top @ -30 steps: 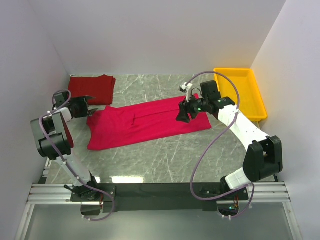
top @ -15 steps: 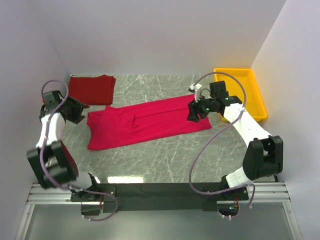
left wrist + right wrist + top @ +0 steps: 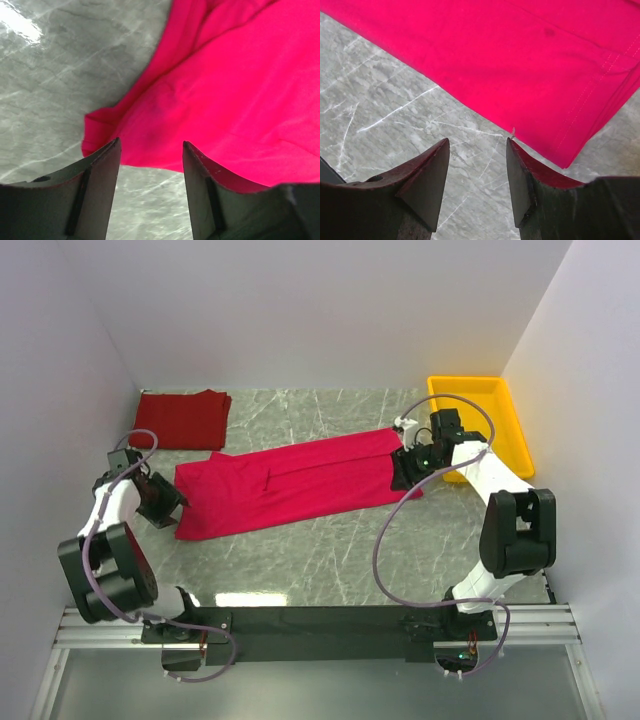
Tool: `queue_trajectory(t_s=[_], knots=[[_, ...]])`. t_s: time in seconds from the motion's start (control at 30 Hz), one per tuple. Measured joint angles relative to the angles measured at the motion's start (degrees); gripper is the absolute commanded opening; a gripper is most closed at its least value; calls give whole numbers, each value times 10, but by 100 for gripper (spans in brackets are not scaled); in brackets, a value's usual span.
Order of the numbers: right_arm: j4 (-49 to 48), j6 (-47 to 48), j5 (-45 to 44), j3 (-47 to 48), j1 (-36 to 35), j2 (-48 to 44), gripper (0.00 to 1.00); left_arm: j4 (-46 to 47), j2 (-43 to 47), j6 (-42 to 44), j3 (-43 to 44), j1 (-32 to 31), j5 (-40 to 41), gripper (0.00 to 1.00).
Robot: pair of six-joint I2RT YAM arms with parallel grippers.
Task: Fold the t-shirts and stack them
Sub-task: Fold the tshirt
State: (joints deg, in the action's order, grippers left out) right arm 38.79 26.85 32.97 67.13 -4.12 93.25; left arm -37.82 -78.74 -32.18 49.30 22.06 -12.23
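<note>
The crimson t-shirt (image 3: pixel 290 488) lay spread lengthwise on the worktop (image 3: pixel 330 550), its right end partly hidden beneath the right gripper (image 3: pixel 477 142), whose jaws stood apart and empty just off the hem corner. The left gripper (image 3: pixel 150 145), likewise parted and holding nothing, hung at the shirt's left corner. The darker t-shirt (image 3: pixel 183 420) sat folded in the far left corner.
</note>
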Motion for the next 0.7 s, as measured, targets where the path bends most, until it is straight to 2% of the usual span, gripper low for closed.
queue_trajectory(t_s=[0.1,0.47,0.6,0.7], knots=[[0,-2,6,0,6,0,56,-4,-38,12,12,-9,19,56],[2,-2,9,0,21,12,55,-9,-99,33,26,-34,32,38],[5,-2,9,1,27,18,55,-12,-99,37,26,-35,35,37],[8,-2,9,5,31,24,55,-21,-99,40,29,-35,45,42]])
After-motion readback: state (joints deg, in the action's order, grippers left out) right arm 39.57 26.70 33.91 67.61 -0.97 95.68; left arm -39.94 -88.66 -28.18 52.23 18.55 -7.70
